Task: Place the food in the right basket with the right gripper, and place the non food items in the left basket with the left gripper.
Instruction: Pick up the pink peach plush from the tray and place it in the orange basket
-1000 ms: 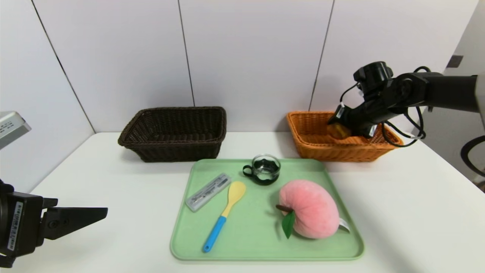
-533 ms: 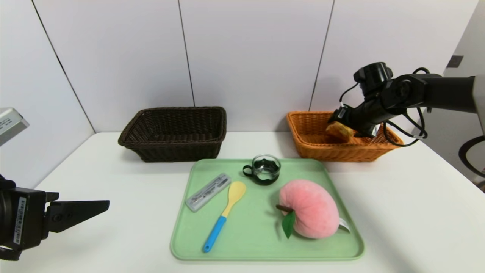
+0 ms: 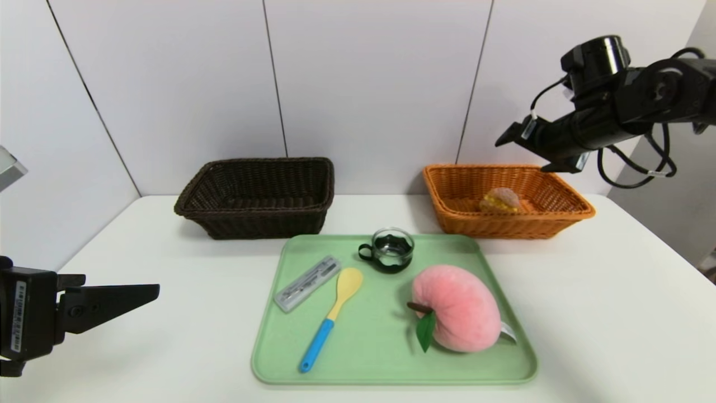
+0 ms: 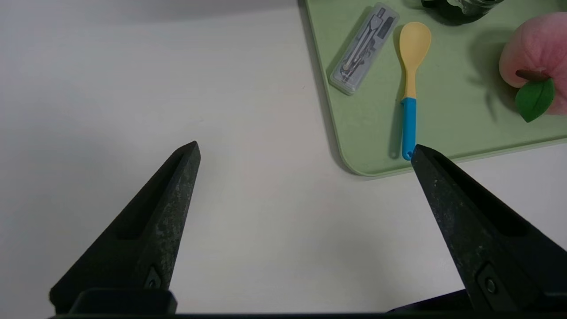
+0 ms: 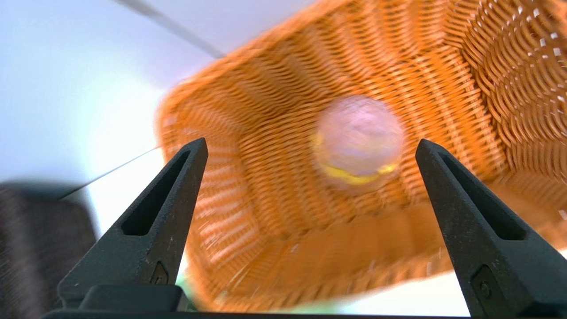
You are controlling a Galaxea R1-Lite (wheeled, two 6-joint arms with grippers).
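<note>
A round pinkish-yellow food item [image 3: 499, 200] [image 5: 358, 139] lies inside the orange right basket [image 3: 456, 210] [image 5: 248, 146]. My right gripper [image 3: 528, 146] [image 5: 310, 148] hangs open and empty high above that basket. On the green tray [image 3: 386, 341] [image 4: 447, 133] lie a pink plush peach [image 3: 458, 308] [image 4: 536, 57], a glass cup [image 3: 390, 249], a yellow-and-blue spoon [image 3: 331, 316] [image 4: 409, 84] and a clear compass case [image 3: 307, 282] [image 4: 364, 48]. The dark brown left basket [image 3: 257, 196] holds nothing visible. My left gripper [image 3: 151, 291] [image 4: 305, 150] is open over bare table, left of the tray.
The white table [image 3: 604, 313] carries both baskets at the back against a panelled wall [image 3: 363, 78]. Bare tabletop lies to the left and right of the tray.
My right gripper let go of the food item, which now rests in the orange basket, and rose well above it. The left gripper barely shifted.
</note>
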